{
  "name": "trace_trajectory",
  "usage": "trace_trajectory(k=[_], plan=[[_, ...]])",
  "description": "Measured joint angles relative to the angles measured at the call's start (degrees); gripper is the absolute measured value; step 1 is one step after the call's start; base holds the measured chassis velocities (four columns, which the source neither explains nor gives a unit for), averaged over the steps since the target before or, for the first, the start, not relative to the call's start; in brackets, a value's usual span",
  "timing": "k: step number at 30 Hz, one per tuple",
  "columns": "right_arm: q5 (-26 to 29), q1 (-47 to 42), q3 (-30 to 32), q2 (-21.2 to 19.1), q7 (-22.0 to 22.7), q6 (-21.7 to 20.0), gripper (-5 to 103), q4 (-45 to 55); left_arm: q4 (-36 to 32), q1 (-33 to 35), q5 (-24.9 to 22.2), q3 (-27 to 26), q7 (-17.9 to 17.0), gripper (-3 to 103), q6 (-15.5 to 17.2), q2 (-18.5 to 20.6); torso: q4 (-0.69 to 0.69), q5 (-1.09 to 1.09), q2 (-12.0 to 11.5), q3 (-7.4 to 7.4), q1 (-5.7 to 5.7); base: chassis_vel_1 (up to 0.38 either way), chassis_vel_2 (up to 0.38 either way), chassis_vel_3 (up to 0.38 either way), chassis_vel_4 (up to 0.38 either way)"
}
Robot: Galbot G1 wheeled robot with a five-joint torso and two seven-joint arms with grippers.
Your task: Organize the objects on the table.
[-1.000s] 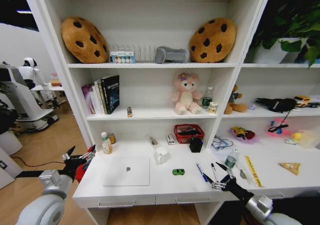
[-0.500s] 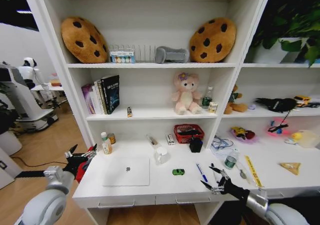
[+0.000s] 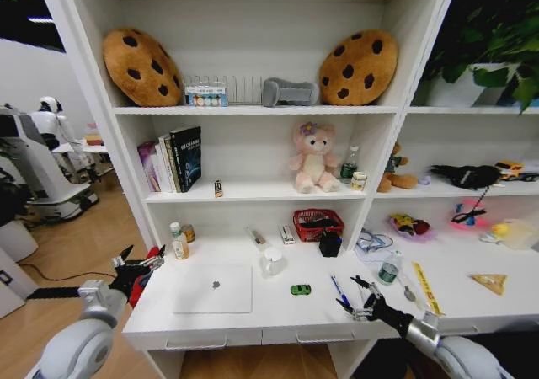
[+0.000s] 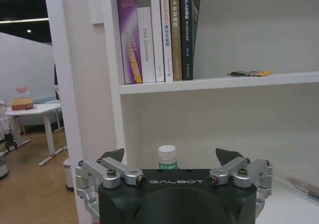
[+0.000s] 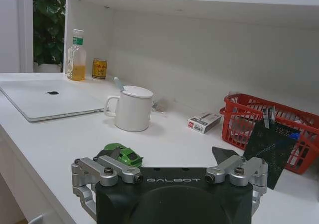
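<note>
Silver laptop (image 3: 213, 288): lying closed on the table (image 3: 278, 312).
Left gripper (image 3: 140, 264): hovering, fingers spread, empty.
Right gripper (image 3: 357, 299): hovering, fingers spread, empty.

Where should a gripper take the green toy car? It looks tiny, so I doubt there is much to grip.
Across its two long sides, from above. The car sits low and flat on the table, with bare surface around it. The open right gripper is nearest.
</note>
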Motion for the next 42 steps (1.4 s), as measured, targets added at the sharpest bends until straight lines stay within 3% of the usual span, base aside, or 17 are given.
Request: trace_trajectory(k=[5, 14, 20, 24, 27, 30, 35, 37, 42], plan=[[1.39, 4.89, -4.96, -1.94, -3.48, -0.42, 100, -2.73, 0.14, 0.17, 0.21, 0.15, 0.10, 100, -0.10, 0.02, 0.02, -0.01, 0.00, 0.00, 0.00, 0.000, 0.000, 0.000, 0.000], [1.31, 10.93, -10.24, -1.67, -3.44, -1.33, 100, -5.26, 0.55, -0.44, 0.41, 0.55, 0.21, 100, -0.12, -0.27, 0.03, 0.00, 0.00, 0.00, 0.01, 0.000, 0.000, 0.000, 0.000], [-1.02, 10.76, -9.88, -1.83, -1.29, -2.09, 100, -2.77, 0.55, -0.70, 0.41, 0.55, 0.41, 100, -0.19, -0.58, 0.03, 0.00, 0.00, 0.00, 0.00, 0.000, 0.000, 0.000, 0.000], [-5.30, 9.18, -8.27, -6.19, -2.12, -1.21, 100, 0.28, 0.53, -1.48, 0.93, 1.14, 0.98, 100, -0.44, -1.05, 0.00, 0.00, 0.00, 0.00, 0.00, 0.000, 0.000, 0.000, 0.000], [-5.98, 9.20, -7.61, -6.89, -1.40, -1.37, 100, 0.87, 0.40, -1.57, 1.03, 1.30, 1.10, 100, -0.45, -1.30, 0.02, -0.03, 0.00, 0.00, 0.00, 0.000, 0.000, 0.000, 0.000], [-4.38, 8.11, -6.69, -7.67, 2.88, -4.52, 100, 3.62, 0.22, -1.69, 1.49, 1.69, 1.20, 100, -0.47, -2.27, 0.04, -0.01, 0.00, 0.00, 0.00, 0.000, 0.000, 0.000, 0.000], [-1.49, 7.03, -7.69, -5.72, 7.57, -6.42, 100, 5.33, 0.20, -1.59, 1.77, 1.76, 1.24, 100, -0.49, -2.62, 0.01, -0.02, 0.00, 0.00, 0.00, 0.000, 0.000, 0.000, 0.000], [0.87, 7.64, -10.07, -2.37, 11.13, -6.34, 100, 5.03, 0.20, -1.38, 1.78, 1.73, 1.23, 100, -0.50, -2.38, 0.03, -0.01, 0.00, -0.01, 0.00, 0.000, 0.000, 0.000, 0.000], [-0.59, 8.15, -13.34, 2.10, 13.19, -5.30, 100, 2.36, 0.66, -0.87, 1.88, 1.57, 1.16, 100, -0.51, -1.96, 0.02, 0.00, 0.00, 0.00, 0.00, 0.000, 0.000, 0.000, 0.000]])
